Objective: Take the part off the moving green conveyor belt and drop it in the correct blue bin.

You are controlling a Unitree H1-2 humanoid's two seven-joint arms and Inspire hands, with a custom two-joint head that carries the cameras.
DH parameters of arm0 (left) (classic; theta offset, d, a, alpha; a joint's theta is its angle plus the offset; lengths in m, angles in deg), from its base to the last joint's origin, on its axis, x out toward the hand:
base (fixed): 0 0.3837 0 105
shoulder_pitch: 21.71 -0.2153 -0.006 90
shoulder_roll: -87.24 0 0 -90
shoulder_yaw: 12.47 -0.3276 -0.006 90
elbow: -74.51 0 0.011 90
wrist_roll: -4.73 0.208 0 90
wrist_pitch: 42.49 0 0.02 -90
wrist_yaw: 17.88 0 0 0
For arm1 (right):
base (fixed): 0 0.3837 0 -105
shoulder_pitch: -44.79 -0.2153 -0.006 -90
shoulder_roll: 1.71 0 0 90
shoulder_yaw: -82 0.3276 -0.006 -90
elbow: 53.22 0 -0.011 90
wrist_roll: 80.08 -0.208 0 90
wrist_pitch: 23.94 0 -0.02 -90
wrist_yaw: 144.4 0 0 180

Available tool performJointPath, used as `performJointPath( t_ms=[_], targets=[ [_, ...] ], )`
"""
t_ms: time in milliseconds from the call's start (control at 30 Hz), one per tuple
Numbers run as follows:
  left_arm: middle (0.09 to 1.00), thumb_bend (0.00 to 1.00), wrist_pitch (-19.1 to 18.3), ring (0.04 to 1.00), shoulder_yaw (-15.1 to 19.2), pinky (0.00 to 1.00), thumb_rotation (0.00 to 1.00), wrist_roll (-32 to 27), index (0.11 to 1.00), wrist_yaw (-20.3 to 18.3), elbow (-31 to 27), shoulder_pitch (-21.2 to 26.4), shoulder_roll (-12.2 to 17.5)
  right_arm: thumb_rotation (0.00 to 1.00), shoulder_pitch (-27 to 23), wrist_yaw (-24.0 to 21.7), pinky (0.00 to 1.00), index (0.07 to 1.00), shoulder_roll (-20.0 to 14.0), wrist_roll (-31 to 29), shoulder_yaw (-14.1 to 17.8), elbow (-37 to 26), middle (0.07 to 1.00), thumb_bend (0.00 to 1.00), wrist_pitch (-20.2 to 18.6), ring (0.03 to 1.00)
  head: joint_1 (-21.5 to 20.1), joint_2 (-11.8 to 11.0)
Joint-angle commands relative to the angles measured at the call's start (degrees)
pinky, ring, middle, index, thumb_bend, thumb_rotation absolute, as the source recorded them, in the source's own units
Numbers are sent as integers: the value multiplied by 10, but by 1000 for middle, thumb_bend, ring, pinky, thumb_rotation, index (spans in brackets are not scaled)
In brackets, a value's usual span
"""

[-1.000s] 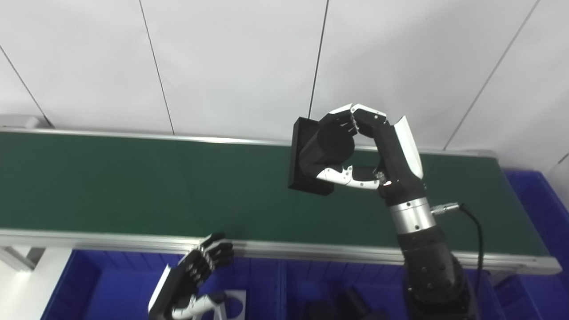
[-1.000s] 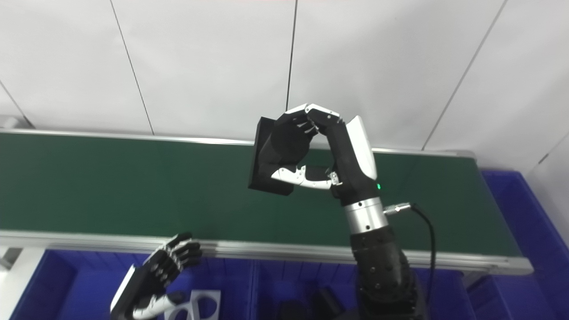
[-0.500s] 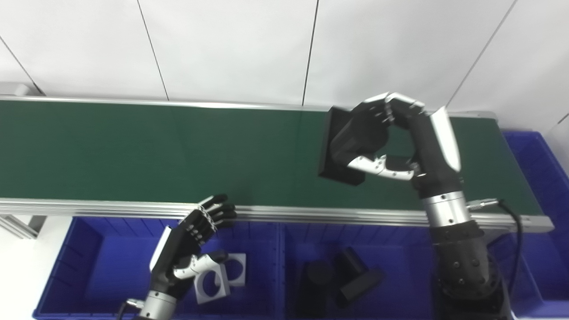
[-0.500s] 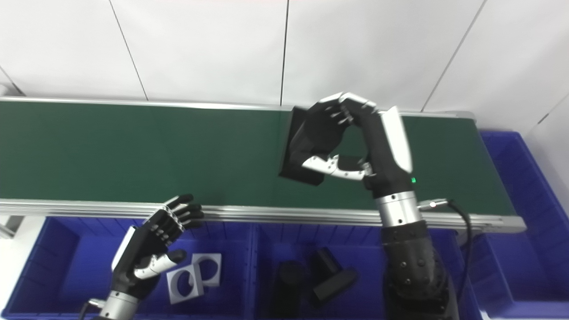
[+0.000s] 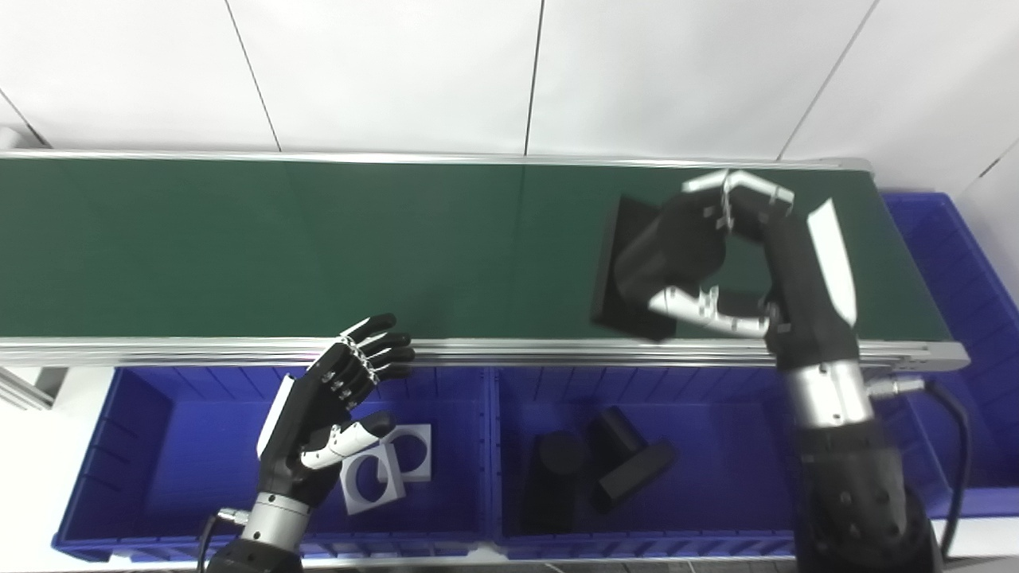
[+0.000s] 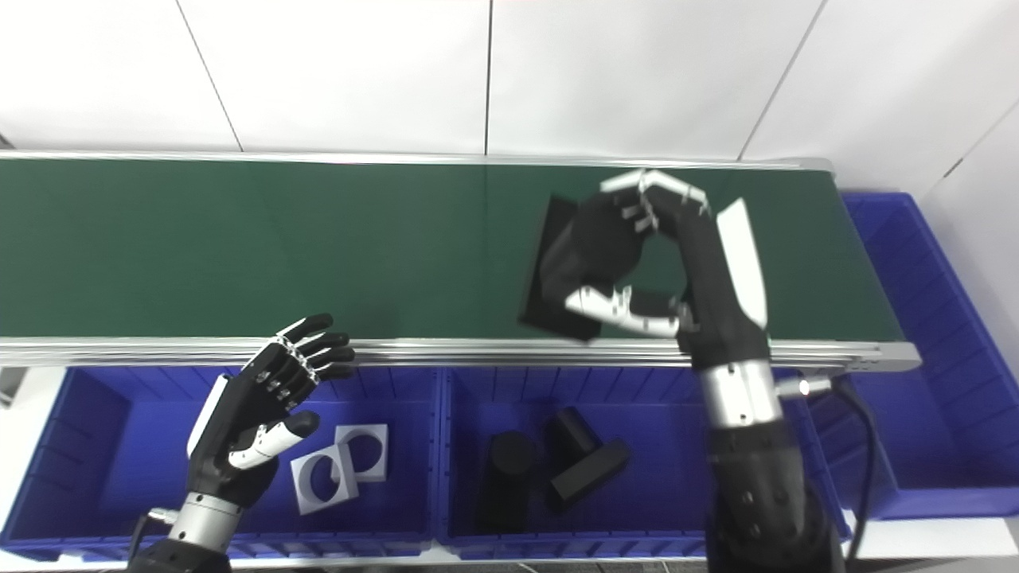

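My right hand (image 5: 740, 263) is shut on a black part (image 5: 637, 270), a cylinder on a flat square base, held above the near right stretch of the green conveyor belt (image 5: 318, 247). The part's base faces left. Below the belt's front rail lie two blue bins. The middle bin (image 5: 716, 446) holds similar black parts (image 5: 593, 469). The left bin (image 5: 183, 446) holds two grey square plates with round holes (image 5: 386, 469). My left hand (image 5: 334, 406) hovers open over the left bin, fingers spread near the belt's front rail.
A third blue bin (image 5: 955, 263) sits past the belt's right end. A white panelled wall rises behind the belt. The belt's metal front rail (image 5: 517, 350) runs between the belt and the bins.
The camera has tilted down, bringing the bins into view. My right hand has carried the black part toward the belt's near right edge. The left hand has barely moved.
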State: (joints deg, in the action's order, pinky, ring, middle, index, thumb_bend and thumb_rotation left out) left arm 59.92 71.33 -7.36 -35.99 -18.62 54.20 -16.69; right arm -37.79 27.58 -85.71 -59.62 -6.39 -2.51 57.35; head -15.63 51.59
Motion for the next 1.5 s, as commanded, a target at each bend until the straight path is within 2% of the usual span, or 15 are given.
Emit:
performJointPath(
  t_ms=[0, 100, 333, 567, 733, 1067, 1267, 1467],
  targets=[
    [735, 953, 1, 700, -3, 662, 413, 1, 793, 6, -20, 6, 0, 0, 7, 5, 324, 528, -2, -1, 1, -18, 508, 497, 14, 443, -3, -1],
    [729, 972, -3, 696, -2, 661, 424, -1, 794, 7, -24, 8, 2, 0, 44, 9, 337, 520, 3, 1, -5, -12, 505, 499, 20, 445, -12, -1],
    [731, 965, -3, 699, 1, 664, 417, -11, 799, 1, -22, 11, 7, 0, 94, 24, 344, 510, 17, 11, -17, 12, 508, 499, 37, 450, -31, -3],
    [736, 974, -2, 707, 7, 653, 420, -19, 795, -2, -13, 17, 14, 0, 119, 53, 354, 506, 23, 22, -14, 56, 507, 500, 52, 449, -49, -9],
    [737, 992, -2, 710, 8, 654, 427, -22, 794, 0, -11, 19, 17, 0, 123, 73, 344, 517, 22, 20, -5, 91, 506, 499, 60, 441, -58, -10],
    [736, 1000, -2, 707, 9, 652, 428, -28, 792, -6, -10, 22, 27, 0, 109, 85, 344, 516, 2, 22, -3, 150, 508, 499, 66, 442, -81, -7],
    [735, 1000, -16, 709, 9, 656, 403, -43, 792, -13, -17, 24, 34, 0, 90, 74, 345, 513, -18, 29, -17, 182, 508, 499, 61, 444, -91, -1],
    [732, 1000, -14, 704, 7, 645, 422, -48, 792, -18, -17, 23, 41, 0, 83, 75, 349, 504, -28, 47, -39, 198, 507, 500, 60, 442, -95, 0]
  ],
)
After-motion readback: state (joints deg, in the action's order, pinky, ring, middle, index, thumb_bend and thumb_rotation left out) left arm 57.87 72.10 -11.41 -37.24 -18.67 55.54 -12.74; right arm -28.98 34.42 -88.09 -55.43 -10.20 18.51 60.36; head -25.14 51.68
